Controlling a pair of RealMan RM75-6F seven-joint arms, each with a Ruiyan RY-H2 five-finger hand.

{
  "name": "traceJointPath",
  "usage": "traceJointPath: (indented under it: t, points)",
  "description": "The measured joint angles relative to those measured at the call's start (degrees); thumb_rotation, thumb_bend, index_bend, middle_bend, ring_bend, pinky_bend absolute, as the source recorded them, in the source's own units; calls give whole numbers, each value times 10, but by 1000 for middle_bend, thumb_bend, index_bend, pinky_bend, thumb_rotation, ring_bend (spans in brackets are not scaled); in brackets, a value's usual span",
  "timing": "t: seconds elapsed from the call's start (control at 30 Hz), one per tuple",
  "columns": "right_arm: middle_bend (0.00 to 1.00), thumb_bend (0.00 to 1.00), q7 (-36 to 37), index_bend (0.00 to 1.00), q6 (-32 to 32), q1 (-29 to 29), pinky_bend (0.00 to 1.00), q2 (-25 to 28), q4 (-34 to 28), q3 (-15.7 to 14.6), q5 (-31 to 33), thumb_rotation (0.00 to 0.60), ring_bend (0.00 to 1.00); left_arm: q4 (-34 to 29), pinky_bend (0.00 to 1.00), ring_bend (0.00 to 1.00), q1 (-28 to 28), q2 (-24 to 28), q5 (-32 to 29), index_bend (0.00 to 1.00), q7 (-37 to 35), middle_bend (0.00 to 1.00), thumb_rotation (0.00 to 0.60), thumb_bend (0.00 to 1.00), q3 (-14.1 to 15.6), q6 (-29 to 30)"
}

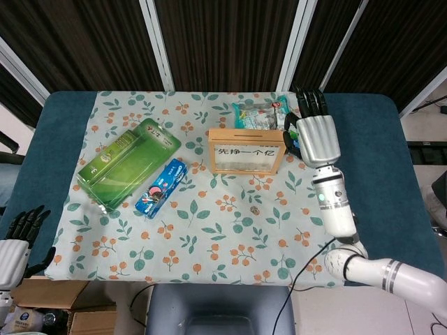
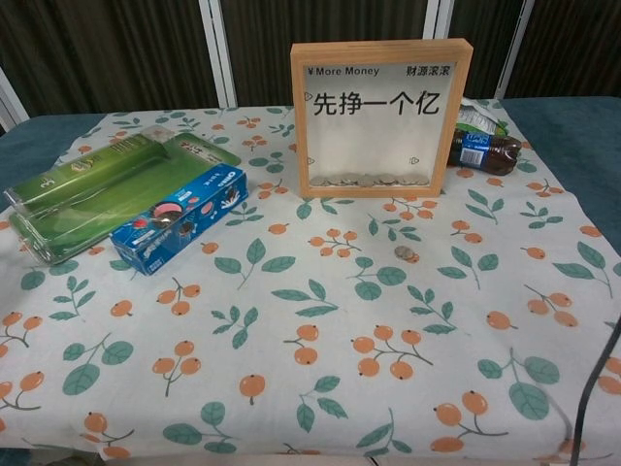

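Floral tablecloth (image 1: 209,237) lies under the right hand (image 1: 316,137), fingers partly closed, above the snack packets (image 1: 269,115) beside the wooden coin frame (image 1: 246,151); the left hand (image 1: 15,241) hangs off-table, spread.

Bottle (image 2: 482,152) half behind frame (image 2: 380,116); left hand (image 1: 15,241) cut by edge.
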Motion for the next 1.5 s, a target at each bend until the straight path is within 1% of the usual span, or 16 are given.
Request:
traceJointPath:
  t: [0.07,0.2,0.3,0.47,0.73,0.87,1.07,1.5]
  points:
    - [109,645,-20,769,-17,28,0,-11,32,4,37,600,0,1,49,0,0,2,-2,0,-10,0,600,404,0,-1]
    - [109,645,-41,769,-41,71,0,-34,81,4,84,600,0,6,50,0,1,8,-6,0,-29,0,600,403,-1,-4]
    - [109,645,-51,769,-53,91,0,-46,97,0,112,600,0,6,50,0,1,10,-6,0,-30,0,600,403,-1,-4]
    - [109,645,-70,768,-70,118,0,-55,102,-12,155,600,0,5,50,0,0,8,-6,0,-23,0,600,404,-1,-6]
    - [109,645,-78,768,-73,141,0,-62,98,-38,180,600,0,9,50,0,0,5,-8,0,-24,0,600,404,-1,-9]
    - [109,645,-75,769,-69,149,0,-69,111,-50,182,600,0,13,50,0,1,5,-7,0,-25,0,600,404,0,-8]
    - [109,645,-64,766,-68,160,0,-74,130,-57,187,600,0,16,50,0,0,5,-9,0,-27,0,600,404,0,-10]
    - [109,645,-49,753,-78,176,0,-81,147,-74,199,600,0,11,50,0,-3,6,-11,0,-21,0,600,404,-1,-16]
